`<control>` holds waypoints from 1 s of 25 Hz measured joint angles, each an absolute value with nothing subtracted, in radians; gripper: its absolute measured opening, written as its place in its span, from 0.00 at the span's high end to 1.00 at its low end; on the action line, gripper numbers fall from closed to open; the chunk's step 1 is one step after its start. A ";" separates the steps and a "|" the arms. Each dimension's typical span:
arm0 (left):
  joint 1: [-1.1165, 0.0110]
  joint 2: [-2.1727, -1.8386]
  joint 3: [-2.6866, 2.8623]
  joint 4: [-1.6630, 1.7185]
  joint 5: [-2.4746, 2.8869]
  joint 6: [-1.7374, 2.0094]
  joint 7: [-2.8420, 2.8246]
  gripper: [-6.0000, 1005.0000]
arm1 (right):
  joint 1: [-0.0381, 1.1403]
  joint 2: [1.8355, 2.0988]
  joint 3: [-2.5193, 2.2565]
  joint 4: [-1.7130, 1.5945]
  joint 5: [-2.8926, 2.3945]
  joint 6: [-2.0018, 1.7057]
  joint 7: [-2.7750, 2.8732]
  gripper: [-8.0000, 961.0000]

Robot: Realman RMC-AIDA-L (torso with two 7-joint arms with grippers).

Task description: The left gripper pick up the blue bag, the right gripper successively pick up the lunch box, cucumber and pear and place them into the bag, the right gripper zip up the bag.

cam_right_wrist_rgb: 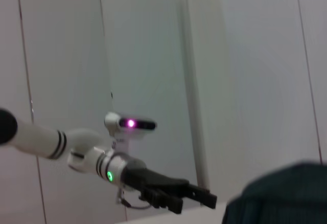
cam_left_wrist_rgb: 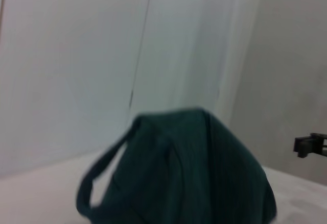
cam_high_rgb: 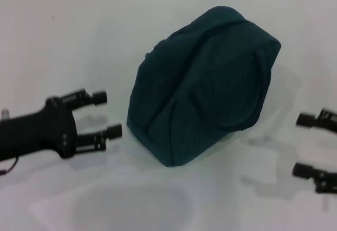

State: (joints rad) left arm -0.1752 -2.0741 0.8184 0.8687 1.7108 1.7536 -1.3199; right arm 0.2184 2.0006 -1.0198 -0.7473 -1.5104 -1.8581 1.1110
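One blue bag (cam_high_rgb: 202, 86) closed and bulging mid-worktop, contents hidden, one handle loop visible, left gripper (cam_high_rgb: 105, 115) released near left edge, right gripper (cam_high_rgb: 304, 144) spread at right edge

Looks like robot lab or test cell, not home or kitchen; plain white table (cam_high_rgb: 63, 36) as bare work surface; pale panelled walls (cam_right_wrist_rgb: 245, 71) with thin vertical seams behind, no furniture or household fittings in sight; white robot arm with black bands (cam_right_wrist_rgb: 51, 141), green status light and purple-lit sensor unit (cam_right_wrist_rgb: 130, 124) seen from right wrist view.
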 joint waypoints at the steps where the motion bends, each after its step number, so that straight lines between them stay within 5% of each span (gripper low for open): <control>1: -0.176 -2.074 0.818 0.863 1.728 1.754 -1.317 0.14 | 0.217 2.003 -1.024 -0.727 -1.521 -1.846 1.096 0.10; 25: -0.172 -2.083 0.816 0.676 1.909 1.694 -1.050 0.14 | 0.236 2.006 -1.079 -0.394 -1.578 -1.622 0.796 0.10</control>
State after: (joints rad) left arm -0.1720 -2.0829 0.8156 0.6760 1.9090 1.6940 -1.0505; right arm 0.2356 2.0060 -1.0789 -0.3936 -1.5785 -1.6225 0.7960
